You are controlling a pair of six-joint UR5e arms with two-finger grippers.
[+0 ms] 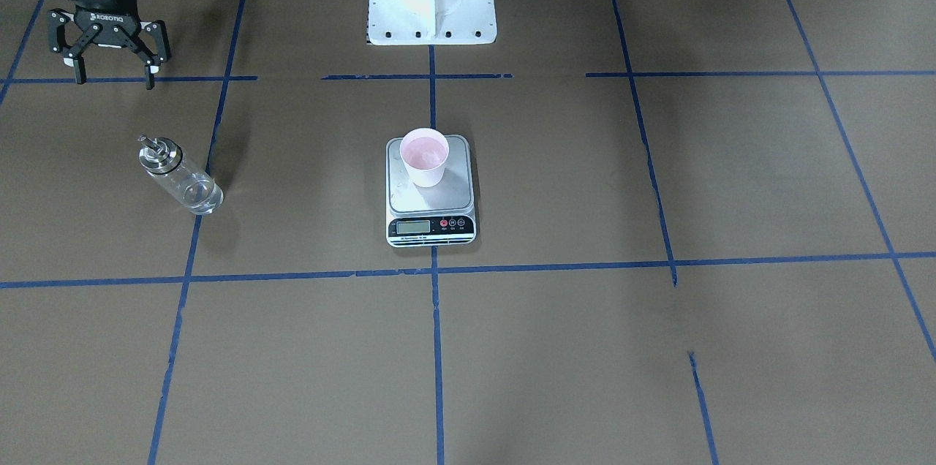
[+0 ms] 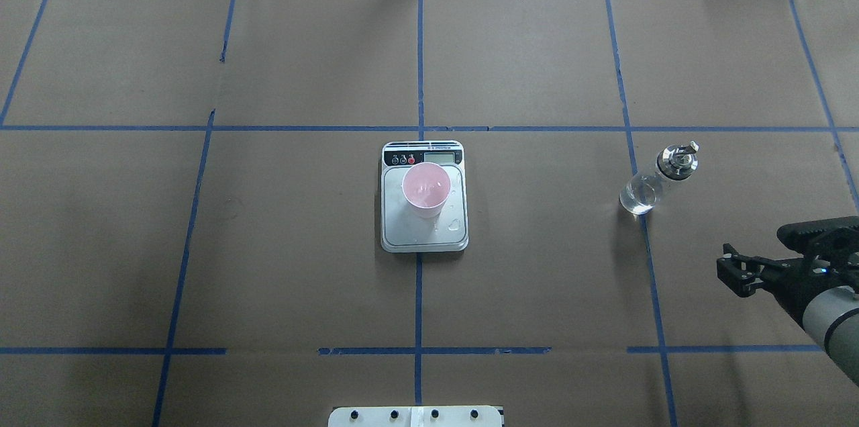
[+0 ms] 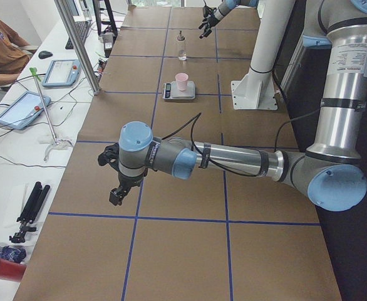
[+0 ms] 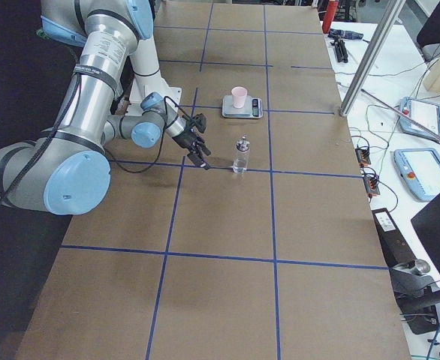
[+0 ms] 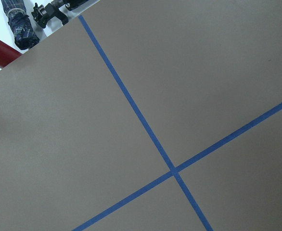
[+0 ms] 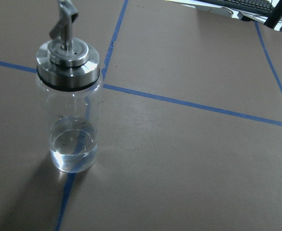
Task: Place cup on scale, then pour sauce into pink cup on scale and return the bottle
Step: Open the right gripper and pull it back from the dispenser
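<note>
The pale pink cup (image 1: 424, 156) stands upright on the silver scale (image 1: 455, 192) at the table's middle; it also shows in the overhead view (image 2: 425, 189), with a glossy wet inside. A few drops lie on the scale's platform (image 2: 396, 229). The clear glass bottle (image 1: 179, 176) with its metal cap stands upright on the table, free of any grip, with a little clear sauce (image 6: 73, 151) at its bottom. My right gripper (image 1: 113, 66) is open and empty, apart from the bottle (image 2: 658, 178) on the robot's side. My left gripper (image 3: 111, 177) shows only in the exterior left view; it is open.
The robot's white base (image 1: 431, 4) stands behind the scale. Blue tape lines cross the brown table (image 2: 268, 246). A side bench with tablets (image 3: 61, 72), a tripod (image 3: 27, 210) and a seated person (image 3: 2, 50) runs along the far edge.
</note>
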